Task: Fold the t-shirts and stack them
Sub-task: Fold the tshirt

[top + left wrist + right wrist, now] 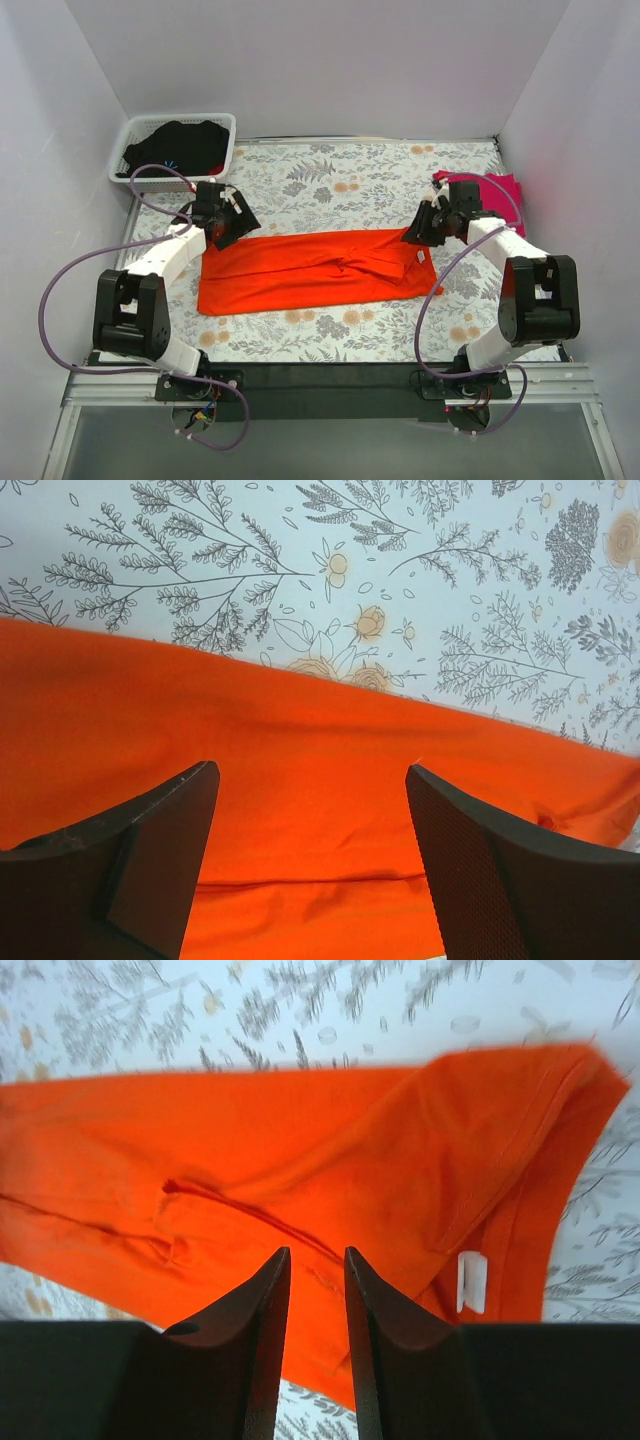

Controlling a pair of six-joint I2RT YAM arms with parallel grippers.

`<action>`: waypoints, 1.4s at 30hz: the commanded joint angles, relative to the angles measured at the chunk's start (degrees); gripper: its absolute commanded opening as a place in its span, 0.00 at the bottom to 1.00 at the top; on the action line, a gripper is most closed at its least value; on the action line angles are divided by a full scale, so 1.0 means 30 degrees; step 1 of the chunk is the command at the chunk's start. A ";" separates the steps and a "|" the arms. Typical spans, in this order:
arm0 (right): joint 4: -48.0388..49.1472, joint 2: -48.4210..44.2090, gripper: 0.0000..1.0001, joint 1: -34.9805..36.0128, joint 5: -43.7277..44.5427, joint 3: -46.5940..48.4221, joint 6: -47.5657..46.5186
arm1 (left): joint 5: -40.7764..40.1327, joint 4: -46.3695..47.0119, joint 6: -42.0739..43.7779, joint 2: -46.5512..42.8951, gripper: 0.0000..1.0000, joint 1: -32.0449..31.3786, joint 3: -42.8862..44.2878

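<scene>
Lying flat on the floral-printed worktop (300,330), the bright orange cloth t-shirt (310,268) is folded into a long band between the arms. Left claw (312,775) is held wide apart over its far-left edge; right claw (317,1255) narrowly apart above its right end, nothing clamped. Magenta-pink cloth t-shirt (503,187) is folded far right, beyond.

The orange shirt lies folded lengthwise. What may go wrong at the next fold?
1. The bunched ridge in the orange t-shirt may get folded in as a crease.
2. The right gripper, jaws barely apart, may miss the cloth.
3. The left gripper, wide open, may pinch one layer only.
</scene>
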 commanded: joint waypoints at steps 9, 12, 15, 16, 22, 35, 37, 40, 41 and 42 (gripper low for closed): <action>0.0833 -0.0608 0.31 -0.0003 0.0988 -0.2900 0.1831 | -0.0498 0.1655 0.1321 -0.0708 0.70 -0.0057 -0.2505; 0.0804 -0.0550 0.31 -0.0032 0.1603 -0.2872 0.2152 | -0.0498 0.2038 0.1380 -0.0006 0.70 -0.0057 -0.2361; 0.0833 -0.0404 0.31 -0.0004 0.2481 -0.2842 0.2534 | -0.1257 0.2011 0.1556 0.0902 0.70 -0.0057 -0.1542; 0.0891 -0.0404 0.31 -0.0032 0.3006 -0.2784 0.2622 | -0.1405 0.1981 0.1556 0.1107 0.70 -0.0057 -0.1307; 0.1213 -0.0200 0.31 -0.0062 0.3949 -0.2433 0.2974 | -0.2196 0.1922 0.1292 0.2924 0.70 -0.0057 0.0130; 0.2503 0.0914 0.28 -0.0062 0.3480 -0.2344 0.3297 | -0.2753 0.1893 0.1087 0.4010 0.70 -0.0027 -0.0133; 0.2503 0.1002 0.19 -0.0120 0.3422 -0.2257 0.3209 | -0.2987 0.1747 0.0971 0.4068 0.70 -0.0027 -0.0162; 0.2445 0.0712 0.02 -0.0150 0.3304 -0.2460 0.3150 | -0.3310 0.1484 0.0911 0.4098 0.70 -0.0027 -0.0221; 0.2415 0.0594 0.01 -0.0208 0.3275 -0.2548 0.3034 | -0.3368 0.1396 0.0824 0.4156 0.70 -0.0027 -0.0163; 0.2299 0.0448 0.01 -0.0266 0.3304 -0.2636 0.2975 | -0.3427 0.1250 0.0765 0.4214 0.70 0.0002 -0.0162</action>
